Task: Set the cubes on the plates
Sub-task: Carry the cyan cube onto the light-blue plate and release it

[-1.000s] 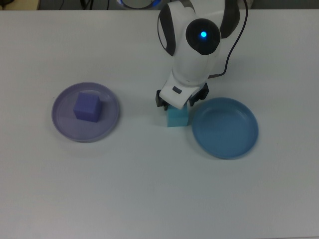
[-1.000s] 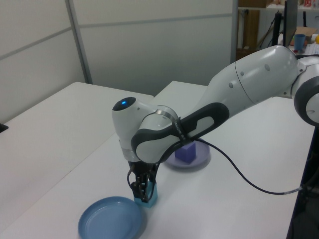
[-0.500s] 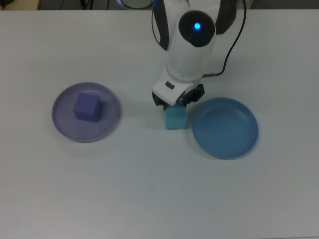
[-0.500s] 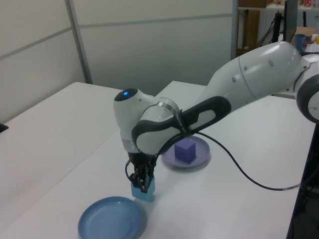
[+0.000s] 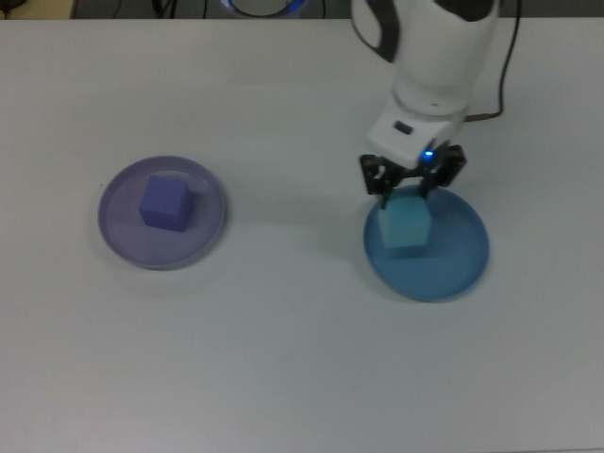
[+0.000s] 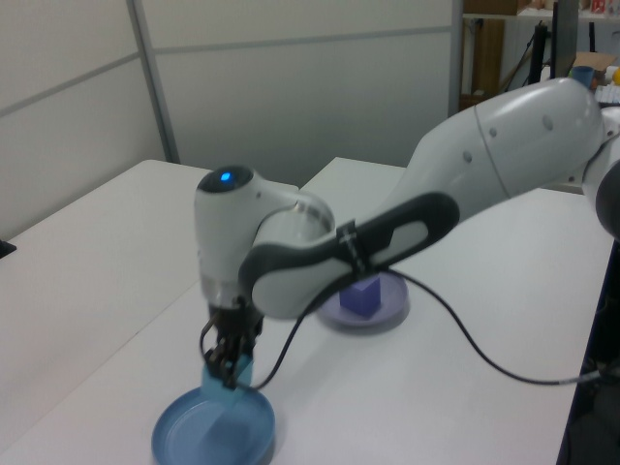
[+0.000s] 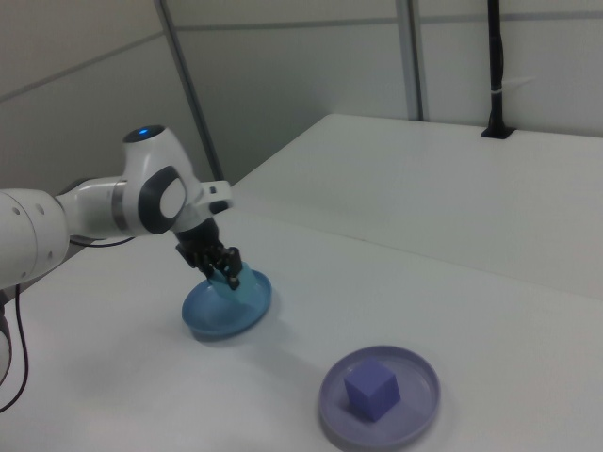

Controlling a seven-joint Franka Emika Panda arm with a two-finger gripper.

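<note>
Gripper [image 5: 408, 192] pinching turquoise cube [image 5: 407, 225] just above blue plate [image 5: 462, 260], purple cube [image 5: 165, 202] resting on lavender plate [image 5: 118, 234] well apart on white table [image 5: 283, 359]

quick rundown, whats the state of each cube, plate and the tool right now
turquoise cube: held by the tool, over the blue plate
violet cube: resting on the lavender plate
blue plate: flat on the table, cube above it
lavender plate: flat on the table, holding the violet cube
tool: shut on the turquoise cube
</note>
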